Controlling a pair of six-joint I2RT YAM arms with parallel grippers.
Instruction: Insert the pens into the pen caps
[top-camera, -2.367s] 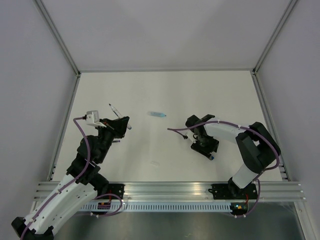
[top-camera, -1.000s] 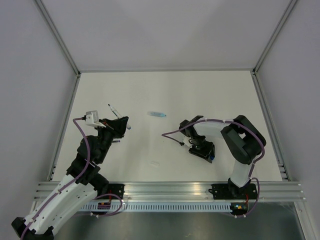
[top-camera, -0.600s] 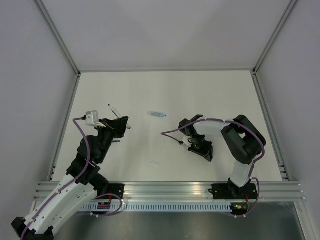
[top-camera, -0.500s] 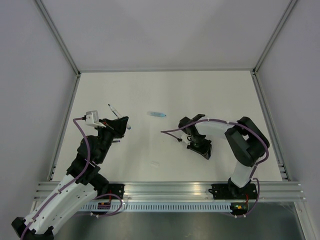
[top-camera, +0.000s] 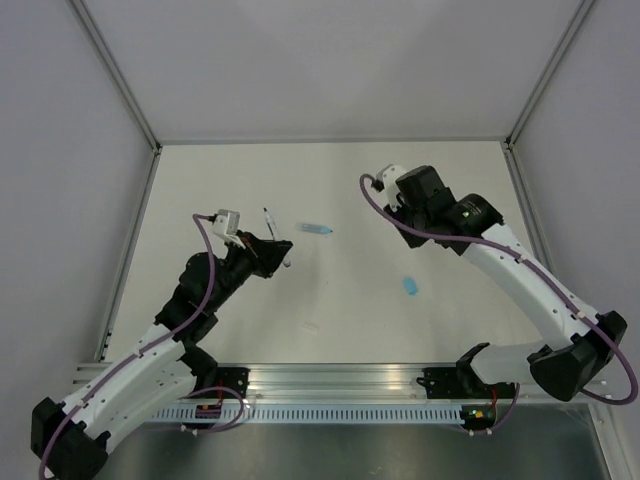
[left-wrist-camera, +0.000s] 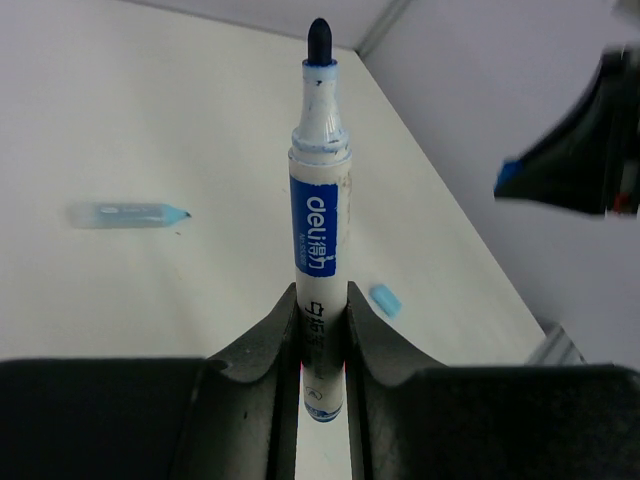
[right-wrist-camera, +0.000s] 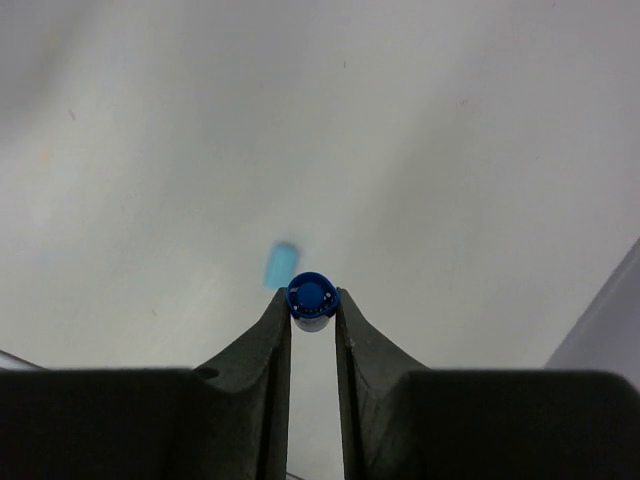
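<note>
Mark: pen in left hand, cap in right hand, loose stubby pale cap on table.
pen (left-wrist-camera: 320, 235), left wrist view, blue label on the barrel
dark blue cap (right-wrist-camera: 313, 299), right wrist view, its round end
loose pale blue cap (top-camera: 410, 285), top external view, its middle

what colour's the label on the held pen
The label is blue with white lettering; left wrist view.

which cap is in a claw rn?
The dark blue cap, pinched in the right claw. The short pale cap and long pale cap lie loose, ungripped.
</note>
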